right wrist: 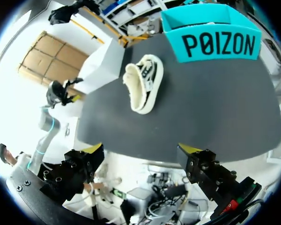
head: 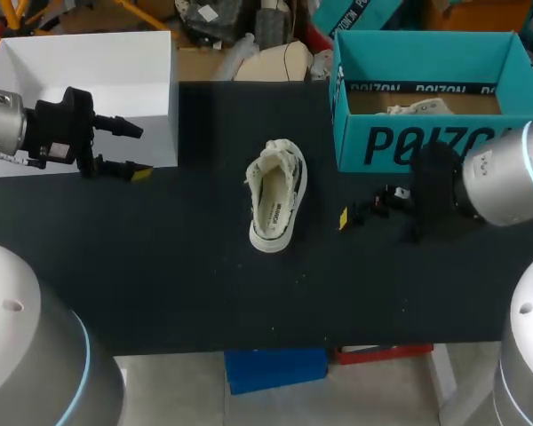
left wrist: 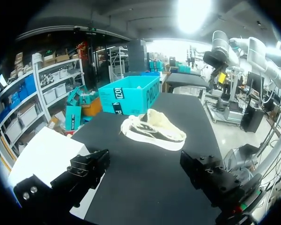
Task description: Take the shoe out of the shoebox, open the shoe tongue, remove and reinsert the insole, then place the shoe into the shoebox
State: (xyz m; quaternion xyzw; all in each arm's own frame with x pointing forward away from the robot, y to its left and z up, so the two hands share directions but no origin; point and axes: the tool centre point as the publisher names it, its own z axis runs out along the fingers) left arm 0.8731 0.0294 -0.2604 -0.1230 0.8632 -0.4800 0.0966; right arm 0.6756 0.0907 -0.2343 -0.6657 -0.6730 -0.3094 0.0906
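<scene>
Closest stood the left arm's grey casing [head: 22, 355]; its left gripper [head: 140, 153] hung well left of the shoe [head: 275, 197], fingers apart and empty, before a white box [head: 151, 115]. Out on the black table [head: 186, 284], the shoe sat sole down, opening upward. Its canvas was probably light and soft, the rubber sole stiffer; the heel rim looked the firmest hold, the limp tongue needing a pinch. Right of the shoe, the right gripper [right wrist: 141, 151] gaped empty, near the rigid teal cardboard shoebox [head: 400, 146].
</scene>
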